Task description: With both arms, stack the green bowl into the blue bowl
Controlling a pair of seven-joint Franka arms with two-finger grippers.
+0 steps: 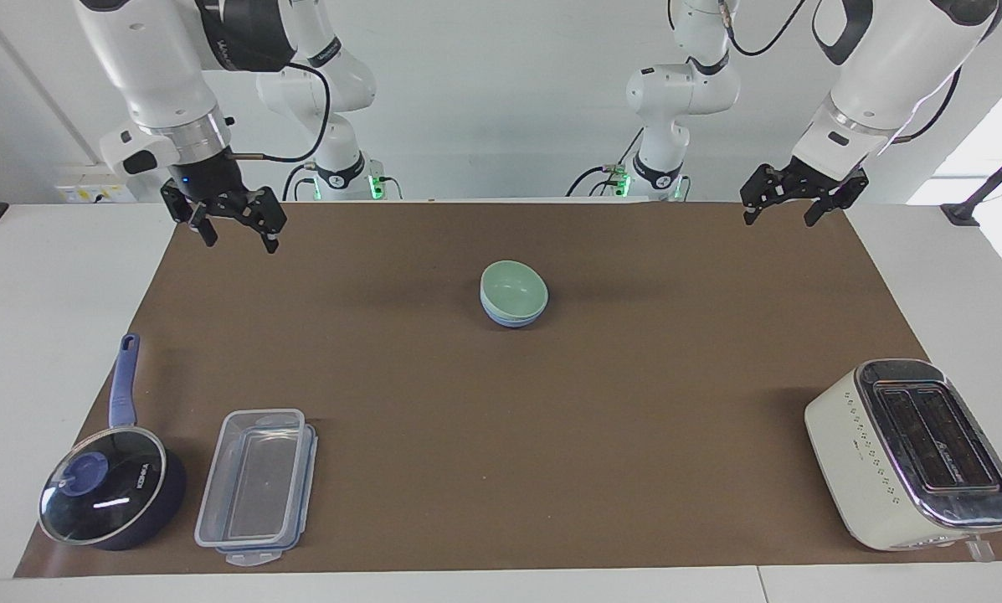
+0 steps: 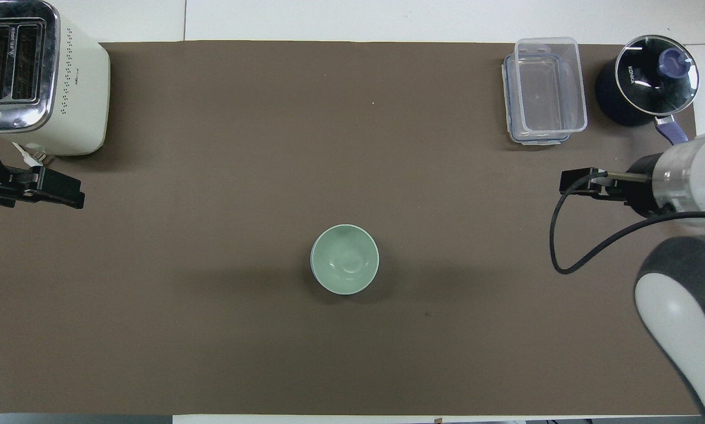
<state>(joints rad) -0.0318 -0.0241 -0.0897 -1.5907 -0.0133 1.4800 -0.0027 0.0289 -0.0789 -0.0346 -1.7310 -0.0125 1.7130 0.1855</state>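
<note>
The green bowl point(image 1: 514, 287) sits nested in the blue bowl point(image 1: 513, 317) at mid-mat, level, with only a thin blue rim showing beneath it in the facing view — from overhead the green one hides the blue almost wholly. By the look of things, your stacking is done.

Your right gripper point(image 1: 231, 219) hangs in the air over the mat's corner at the right arm's end, fingers spread wide and holding nothing. Your left gripper point(image 1: 796, 196) hangs over the matching corner at the left arm's end, its fingers likewise parted and empty. Both stand well apart from the bowls.

The rest of the table plays no part: a toaster point(image 1: 913, 452) at the left arm's end, and a clear box point(image 1: 257, 485) beside a lidded saucepan point(image 1: 109, 492) at the right arm's end, all farther from the robots than the bowls.

What remains, in my judgement, is only the close — you park both arms and check that the green bowl rests true in the blue one. It looks seated, with no visible tilt, so no fresh grasp seems called for. If you do go back in, come down from straight above and keep the fingers off the rim: these smooth bowls would likely slide or tip at a sideways nudge.
</note>
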